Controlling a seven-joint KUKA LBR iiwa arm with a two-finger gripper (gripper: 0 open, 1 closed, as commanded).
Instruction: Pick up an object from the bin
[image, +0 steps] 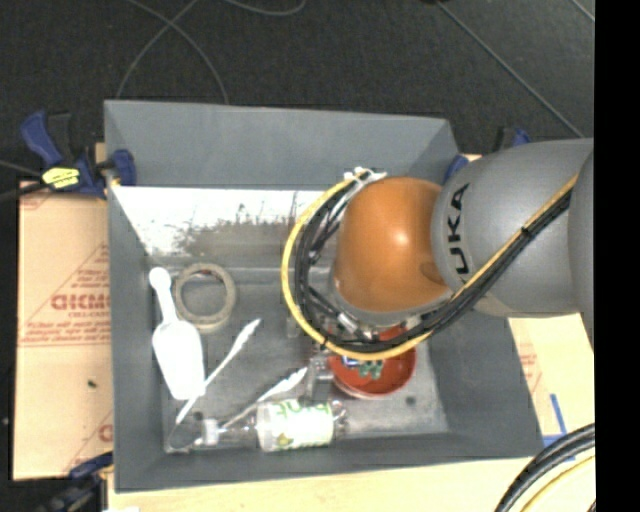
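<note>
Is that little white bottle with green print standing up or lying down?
Lying down: the bottle rests lengthwise in the bin.

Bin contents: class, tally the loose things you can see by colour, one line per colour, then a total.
White: 2, the scoop and the thin stick
Tan: 1, the tape roll
Red: 1, the round container
White with green print: 1, the small bottle
Clear: 1, the plastic piece
Total: 6 in sight

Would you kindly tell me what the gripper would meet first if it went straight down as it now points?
Probably the red round container just beneath it. The gripper hangs by that container's left edge, so it might instead reach the green-labelled bottle; depth is unclear.
</note>
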